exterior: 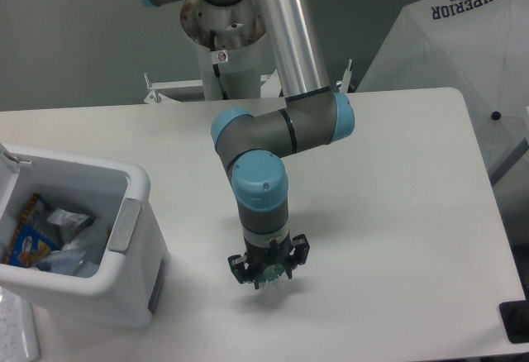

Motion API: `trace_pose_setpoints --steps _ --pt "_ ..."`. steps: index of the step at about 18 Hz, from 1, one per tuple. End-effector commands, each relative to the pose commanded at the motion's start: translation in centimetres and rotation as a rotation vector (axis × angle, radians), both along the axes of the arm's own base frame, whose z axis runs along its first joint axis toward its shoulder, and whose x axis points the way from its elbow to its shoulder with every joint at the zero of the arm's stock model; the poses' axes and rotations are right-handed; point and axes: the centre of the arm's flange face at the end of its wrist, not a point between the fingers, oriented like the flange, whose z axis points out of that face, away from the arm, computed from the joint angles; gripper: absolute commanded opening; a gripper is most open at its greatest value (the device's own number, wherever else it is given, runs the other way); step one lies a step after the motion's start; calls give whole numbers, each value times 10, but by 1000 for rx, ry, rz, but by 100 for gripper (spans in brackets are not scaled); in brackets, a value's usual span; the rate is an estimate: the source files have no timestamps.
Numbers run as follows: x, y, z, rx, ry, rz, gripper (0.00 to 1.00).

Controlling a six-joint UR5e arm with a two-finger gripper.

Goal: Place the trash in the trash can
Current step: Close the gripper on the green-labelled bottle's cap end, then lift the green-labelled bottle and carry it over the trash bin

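Single arm (285, 56) reaching down from its base at the far edge of the white worktop (397, 180), wrist pointed straight at the surface. Gripper (269, 273) low over the worktop, close to the near edge and roughly midway between the left and right edges. Between the black fingers (241, 268), a small clear and greenish object (270, 273), apparently the short bottle with the dark green label; mostly hidden by the gripper body, so its cap and its exact pose impossible to make out. Fingers well open around that object, seemingly clamped on it, though contact itself too small to confirm. Faint shadow on the worktop just under the gripper; whether the object touches the surface or hangs just clear of it, impossible to tell.

White boxy trash can (124, 182) at the near left corner of the worktop, well apart from the gripper, open at the top, thick rounded rim, grey rectangular panel (122, 224) on the side facing the arm. Inside, near the left wall, a blue-and-yellow printed packet (29, 238); beside it a crumpled silvery piece (68, 218) and a clear bluish plastic shape (78, 254), possibly the longer bottle, lying low among the rest.

Beyond the right far corner, a white umbrella (463, 40) with the word SUPERIOR printed on it.
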Motion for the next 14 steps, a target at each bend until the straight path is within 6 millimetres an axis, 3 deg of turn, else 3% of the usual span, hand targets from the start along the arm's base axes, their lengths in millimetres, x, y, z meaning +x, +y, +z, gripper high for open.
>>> trace_pose_setpoints --steps 5,10,14 --pt "-4 4 13 19 20 0 67" --pt "-16 16 61 75 99 -19 67" --pt "-27 23 88 99 157 -30 67"
